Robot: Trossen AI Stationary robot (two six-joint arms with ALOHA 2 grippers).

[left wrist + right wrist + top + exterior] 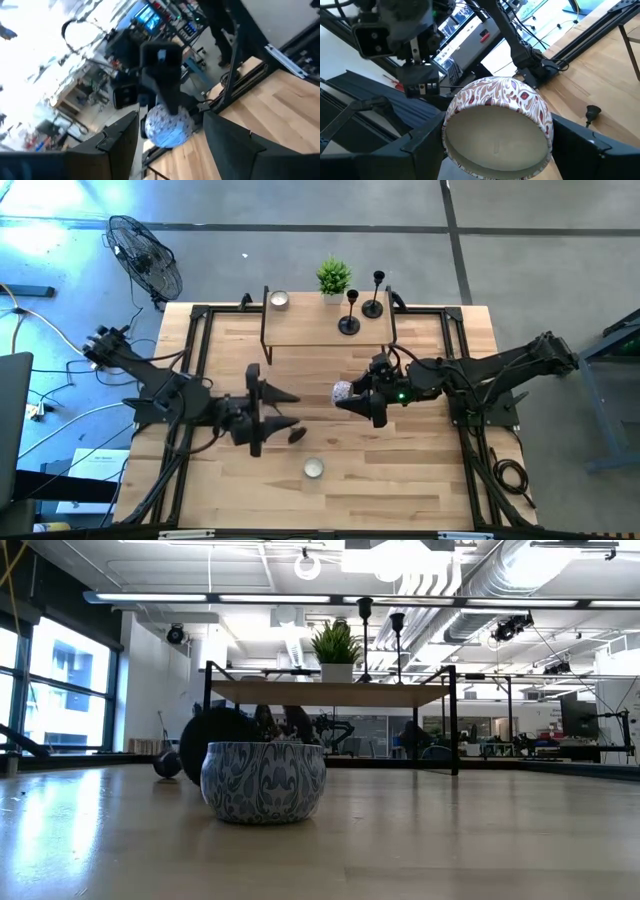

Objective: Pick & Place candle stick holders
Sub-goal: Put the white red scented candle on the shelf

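Observation:
Two black candle stick holders (349, 315) (375, 295) stand on their round bases on a low wooden shelf (305, 332) at the table's far side; the low view shows them as holders (365, 635) (397, 640). A small black piece (297, 435) lies on the table by my left gripper (290, 409), which is open with nothing between its fingers. My right gripper (345, 396) is shut on a patterned candle tin (497, 125) at mid-table. The two grippers face each other a short way apart. My right gripper pinches the patterned tin by its round side wall (546, 125), one finger (585, 147) on each opposite side. The fingers reach in level from the table's right. The tin is tipped on its side, with its wax-filled open top toward the wrist, and is lifted clear of the table.
On the shelf also stand a green potted plant (333, 278) and a white tealight (279, 299). A second patterned candle tin (314, 468) (263, 780) stands near the table's front edge. A black frame (200, 315) rims the table. A fan (145, 255) stands beyond the far left corner.

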